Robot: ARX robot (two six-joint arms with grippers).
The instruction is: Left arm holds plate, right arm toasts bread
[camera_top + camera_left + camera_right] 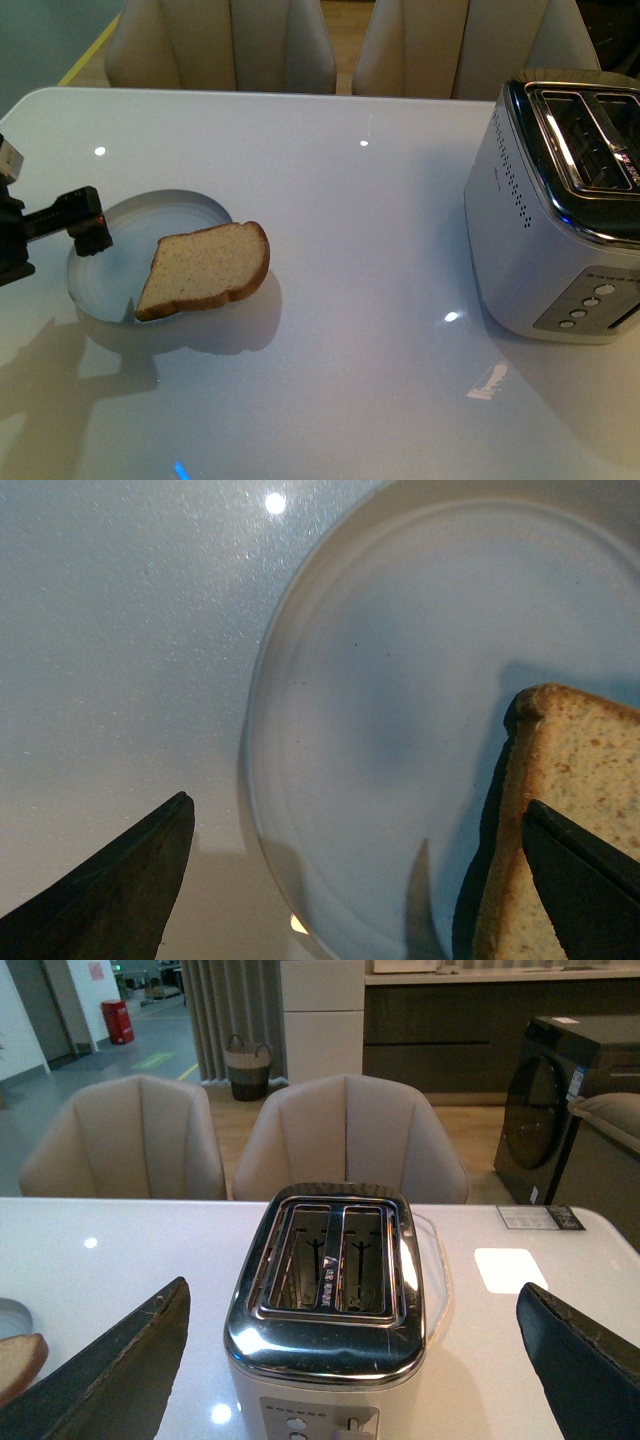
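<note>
The pale blue-grey plate point(160, 215) lies on the white table at the left. On it rests the bread point(205, 268), a light brown slice whose domed crust sticks out past the rim toward the toaster. My left gripper point(85, 235) is open at the plate's left rim. In the left wrist view the left gripper point(355, 880) straddles the plate point(400, 680), one finger point(120, 890) over the table, the other point(585, 880) over the bread point(570, 770). My right gripper point(350, 1360) is open, empty, facing the toaster point(330, 1310); it is outside the front view.
The silver two-slot toaster point(560, 220) stands well in from the table's right edge, slots up and empty. In the right wrist view a bit of the bread point(15, 1360) shows far from the toaster. Beige chairs point(230, 45) line the table's far side.
</note>
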